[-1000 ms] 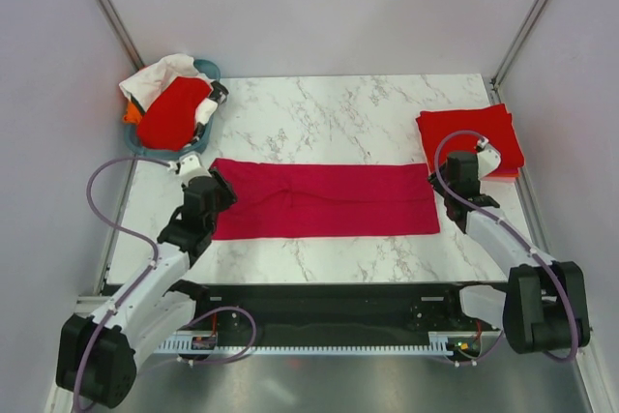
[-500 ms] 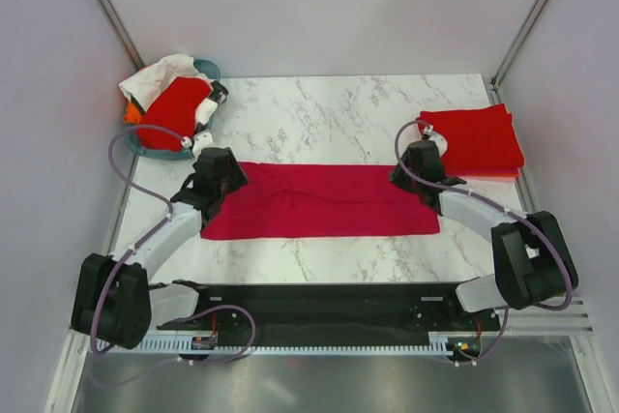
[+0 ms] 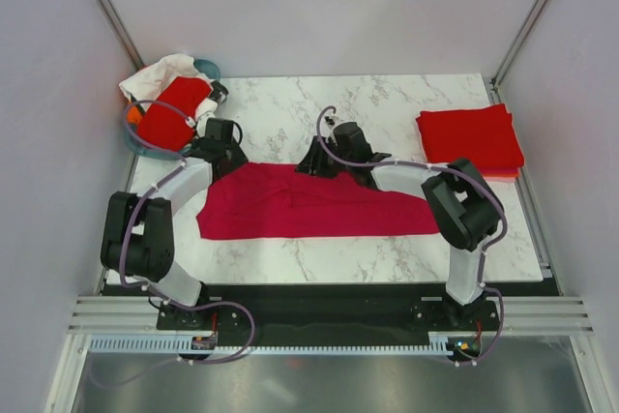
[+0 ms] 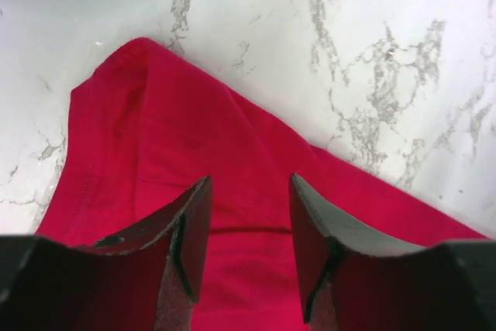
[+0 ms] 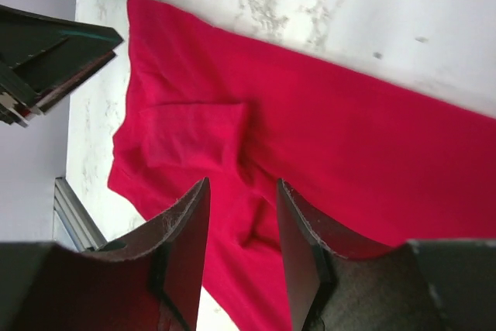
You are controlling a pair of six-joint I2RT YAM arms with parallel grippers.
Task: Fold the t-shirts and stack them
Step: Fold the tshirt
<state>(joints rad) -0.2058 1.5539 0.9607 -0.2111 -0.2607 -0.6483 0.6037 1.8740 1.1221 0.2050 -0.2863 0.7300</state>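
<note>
The crimson shirt [image 3: 319, 202] lies folded long across the marble table [image 3: 387, 108]; the left gripper [image 4: 248, 191] and right gripper [image 5: 242, 191] hover over its far edge, jaws apart, holding nothing

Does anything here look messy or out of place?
Mostly tidy. The crimson t-shirt lies as a long strip, but its left end is skewed and rumpled. At the far left, clothes spill over the teal basket rim. The folded red stack sits neat.
</note>
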